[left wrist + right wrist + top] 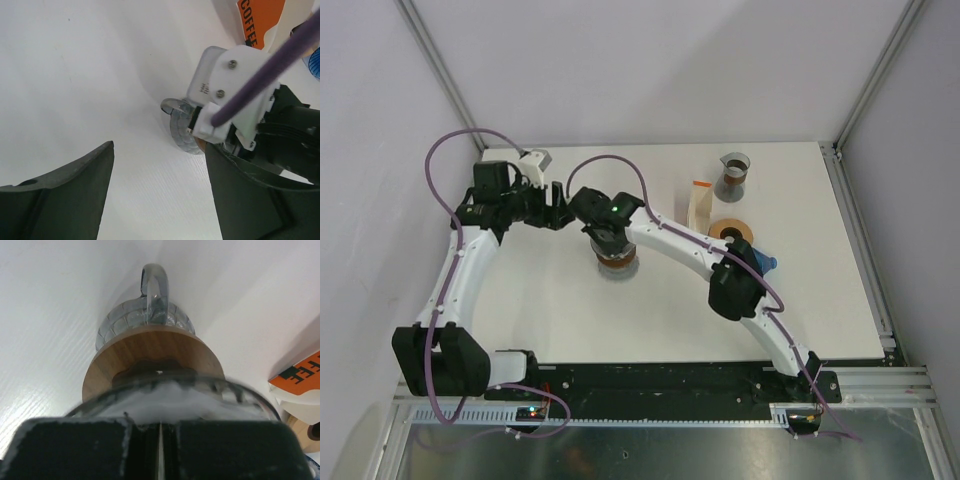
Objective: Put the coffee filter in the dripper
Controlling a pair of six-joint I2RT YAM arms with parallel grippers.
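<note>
The right gripper (160,440) is pressed together on a thin white edge, apparently the coffee filter (170,397), which sits in the mouth of the dripper (150,347). The paper is best pushed down evenly and released only once it is seated against the cone. The filter looks white and soft, blurred at this range. The left gripper (157,192) is held apart just beside the dripper.

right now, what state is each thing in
dripper: upright, coffee filter in its cone
coffee filter: inside the dripper, pinched by the right gripper
right gripper: shut on the coffee filter
left gripper: open, empty
filter pack: standing upright
</note>
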